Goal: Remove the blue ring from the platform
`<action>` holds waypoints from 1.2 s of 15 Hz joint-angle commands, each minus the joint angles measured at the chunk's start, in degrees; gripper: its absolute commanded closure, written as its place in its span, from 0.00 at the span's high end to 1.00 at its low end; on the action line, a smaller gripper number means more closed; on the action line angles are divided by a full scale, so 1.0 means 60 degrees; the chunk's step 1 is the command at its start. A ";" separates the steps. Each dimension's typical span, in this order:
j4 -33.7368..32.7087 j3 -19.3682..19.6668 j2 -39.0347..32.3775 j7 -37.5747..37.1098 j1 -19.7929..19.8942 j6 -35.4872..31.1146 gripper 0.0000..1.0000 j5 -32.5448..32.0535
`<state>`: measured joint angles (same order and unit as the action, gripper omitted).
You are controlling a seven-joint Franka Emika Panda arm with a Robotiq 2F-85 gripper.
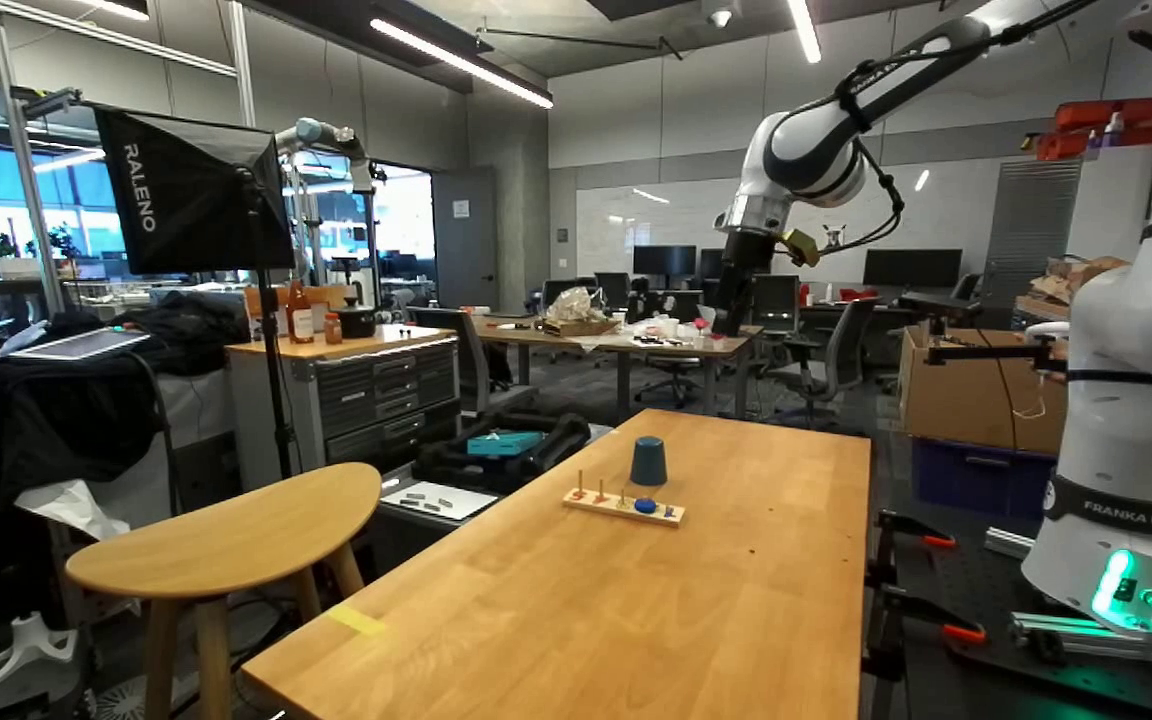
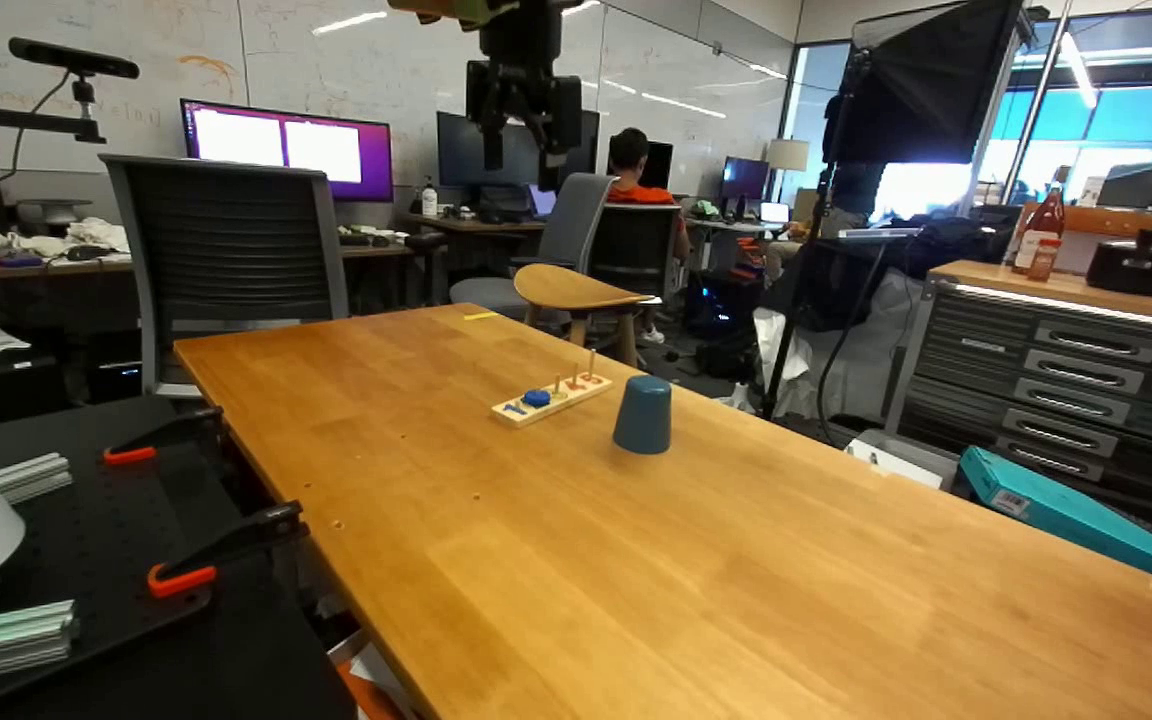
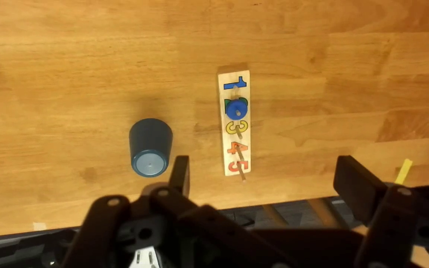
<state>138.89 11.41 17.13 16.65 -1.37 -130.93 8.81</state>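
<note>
The blue ring (image 3: 232, 108), round and chunky, is sitting around a peg (image 3: 238, 113) on the platform (image 3: 230, 137), partly covering a printed green 2. The platform, flat pale wood, is also showing a blue 1, yellow 3, orange 4 and red 5, its slim wooden pegs (image 3: 242, 174) rising taller toward the 5. Near it, a tapered blue-grey cup (image 3: 151, 134) is standing upside down on the grained wooden tabletop (image 3: 69, 74). Higher up, the black gripper (image 2: 526, 150) is hanging with its fingers (image 3: 358, 186) spread wide apart. In an exterior view, white letters are spelling RALENO on a black softbox (image 1: 191, 190), while FRANKA EMIKA is running along a dark band (image 1: 1123, 510) on the robot's white base (image 1: 1066, 565).
</note>
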 commanded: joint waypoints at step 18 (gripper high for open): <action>-0.3615 -0.1712 -0.7636 -0.3839 -0.0140 -0.2713 1.00 -0.2365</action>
<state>121.48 0.57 -24.64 -6.02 -1.93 -147.56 -6.41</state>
